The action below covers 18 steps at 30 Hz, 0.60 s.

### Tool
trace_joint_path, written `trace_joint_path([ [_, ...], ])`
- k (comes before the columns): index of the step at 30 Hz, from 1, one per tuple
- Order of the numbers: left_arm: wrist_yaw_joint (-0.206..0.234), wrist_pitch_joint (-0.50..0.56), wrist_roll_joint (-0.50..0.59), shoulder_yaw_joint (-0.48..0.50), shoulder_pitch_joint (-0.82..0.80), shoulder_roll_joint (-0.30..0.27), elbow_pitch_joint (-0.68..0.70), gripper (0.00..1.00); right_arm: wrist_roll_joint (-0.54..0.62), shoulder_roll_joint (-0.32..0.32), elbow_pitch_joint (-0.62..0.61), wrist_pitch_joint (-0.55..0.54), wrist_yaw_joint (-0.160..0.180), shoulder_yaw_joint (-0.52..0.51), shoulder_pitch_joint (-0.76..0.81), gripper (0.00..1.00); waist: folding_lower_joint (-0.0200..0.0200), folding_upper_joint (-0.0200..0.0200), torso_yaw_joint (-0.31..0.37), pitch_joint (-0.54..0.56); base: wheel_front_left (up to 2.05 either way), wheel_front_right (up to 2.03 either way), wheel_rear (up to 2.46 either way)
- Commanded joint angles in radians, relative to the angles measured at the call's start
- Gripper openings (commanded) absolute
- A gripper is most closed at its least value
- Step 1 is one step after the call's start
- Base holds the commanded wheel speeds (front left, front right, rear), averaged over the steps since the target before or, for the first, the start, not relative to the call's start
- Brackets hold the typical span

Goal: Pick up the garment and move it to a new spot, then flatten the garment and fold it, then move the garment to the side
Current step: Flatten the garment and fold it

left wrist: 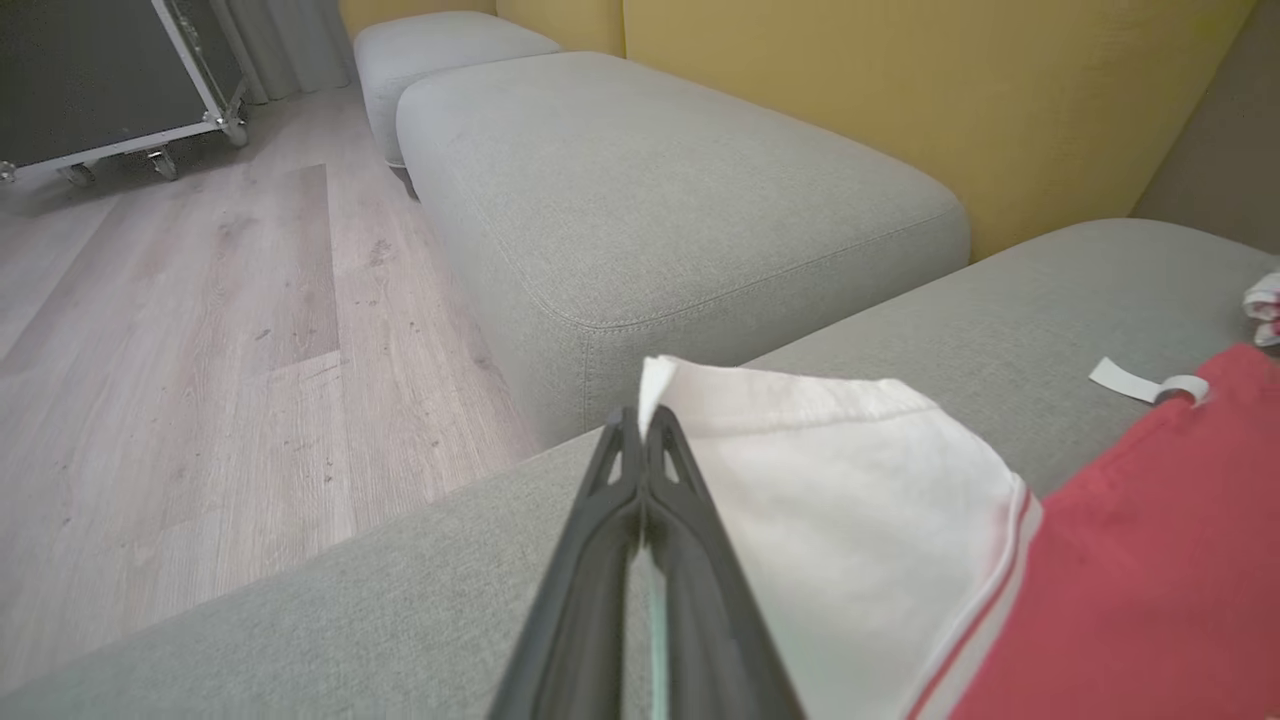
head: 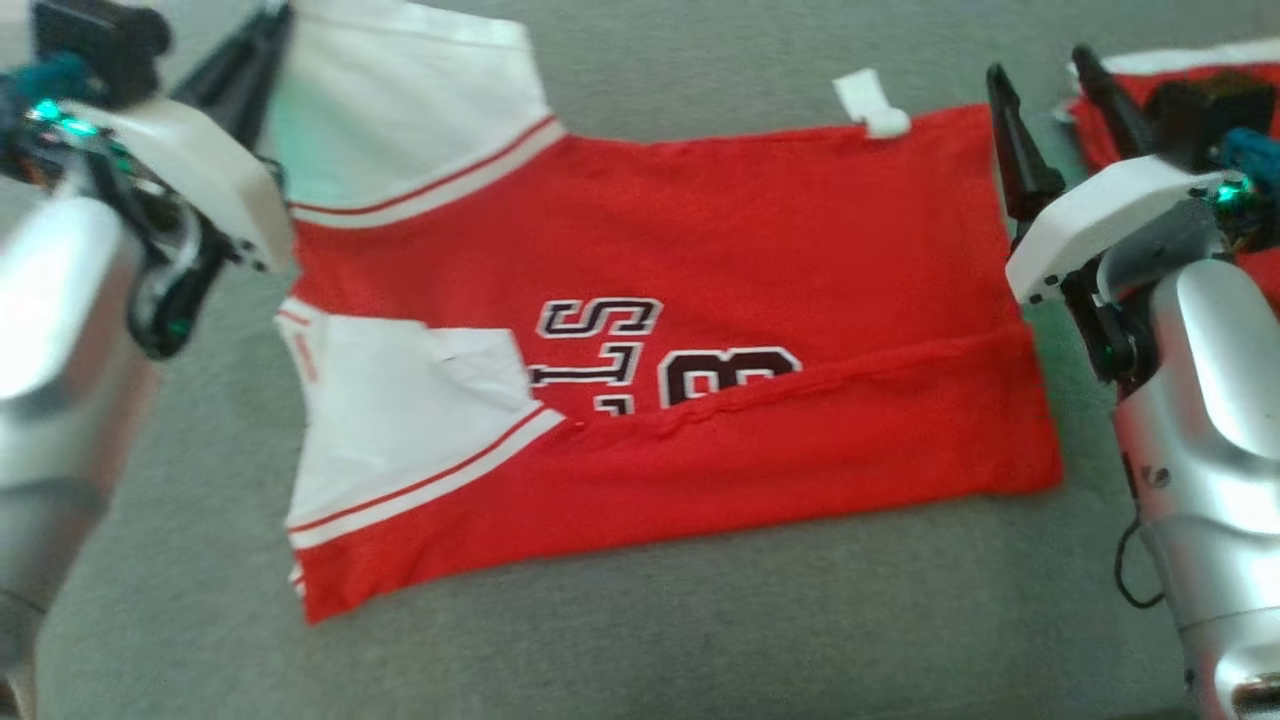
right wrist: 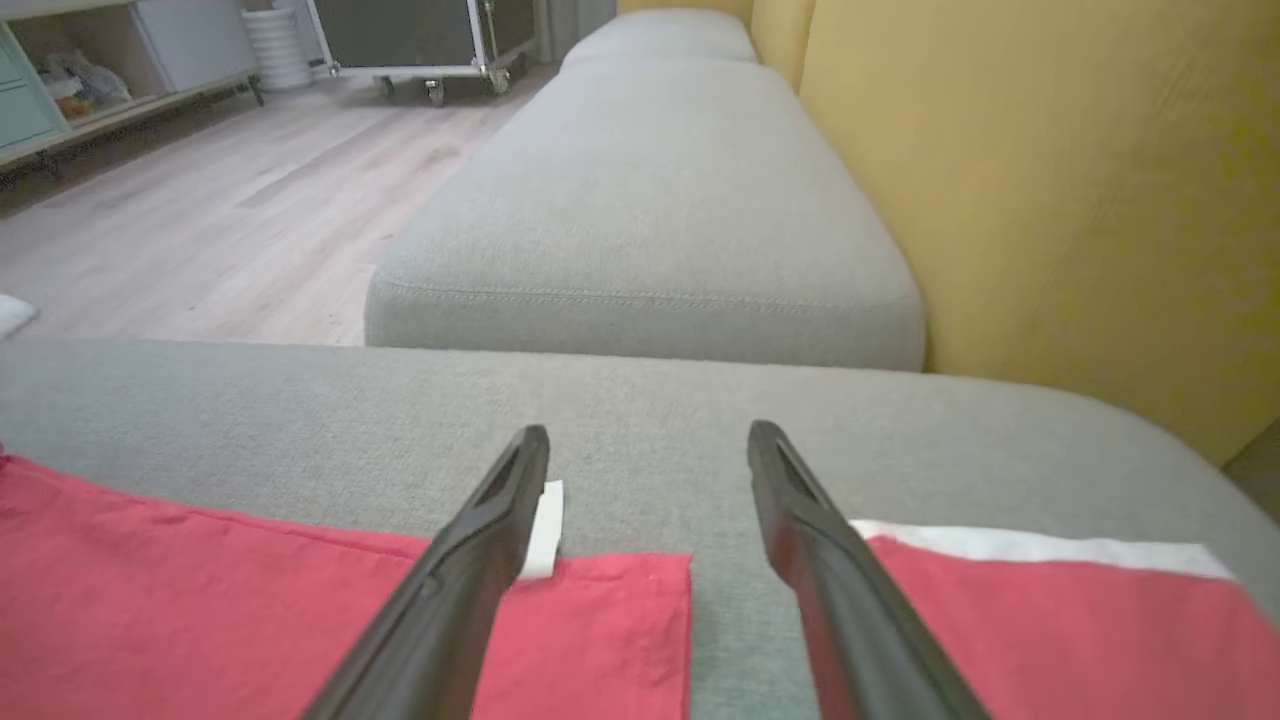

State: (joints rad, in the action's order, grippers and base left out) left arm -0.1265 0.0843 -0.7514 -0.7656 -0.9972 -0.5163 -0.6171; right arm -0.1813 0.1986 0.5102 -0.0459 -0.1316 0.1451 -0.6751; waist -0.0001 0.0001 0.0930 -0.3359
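Head view, nearest first: a grey cushion (head: 700,620) carries the red shirt (head: 700,230), spread flat. Its near hem is folded up over part of the black lettering (head: 600,320), and its two white sleeves lie toward the left. A white tag (head: 870,105) sticks out from the shirt's far edge. A second red cloth (right wrist: 1050,620) with a white band lies to the right of the shirt, apart from it across a bare strip of cushion.

The left gripper (head: 280,20) is at the far sleeve (left wrist: 850,500). Its fingers are pressed together and pinch the sleeve's outer edge, and a corner of white cloth pokes up past the tips. The right gripper (head: 1040,62) hangs over the strip between the two red cloths. Its fingers are spread wide and hold nothing, and the left finger is near the tag.

The head view is blurred at the left fingertips. The left wrist view shows the pinch plainly, with white fabric in the seam between the fingers. The right wrist view makes the gap between shirt and second cloth clear. Both wrist views add the room beyond: another grey cushion (left wrist: 650,200), a yellow backrest (left wrist: 900,80), a wooden floor (left wrist: 200,350) and a wheeled case (left wrist: 100,80). Farthest off, the right wrist view shows a shelf (right wrist: 60,70).
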Motion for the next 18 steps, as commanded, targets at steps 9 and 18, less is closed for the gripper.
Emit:
trace_joint_path([
  [9, 0.058, -0.011, 0.008, 0.005, 0.061, -0.029, 0.249, 0.00, -0.037, 0.119, 0.227, -0.158, 0.001, 0.077, -0.124, 1.00, 0.0001, -0.0001, -0.137, -0.004, 0.00, 0.00, 0.00],
  [18, 0.070, 0.026, 0.014, -0.018, 0.071, -0.038, 0.333, 0.00, -0.032, 0.121, 0.416, -0.177, 0.001, 0.066, -0.193, 1.00, 0.0001, -0.0001, -0.167, -0.026, 0.00, 0.00, 0.00],
])
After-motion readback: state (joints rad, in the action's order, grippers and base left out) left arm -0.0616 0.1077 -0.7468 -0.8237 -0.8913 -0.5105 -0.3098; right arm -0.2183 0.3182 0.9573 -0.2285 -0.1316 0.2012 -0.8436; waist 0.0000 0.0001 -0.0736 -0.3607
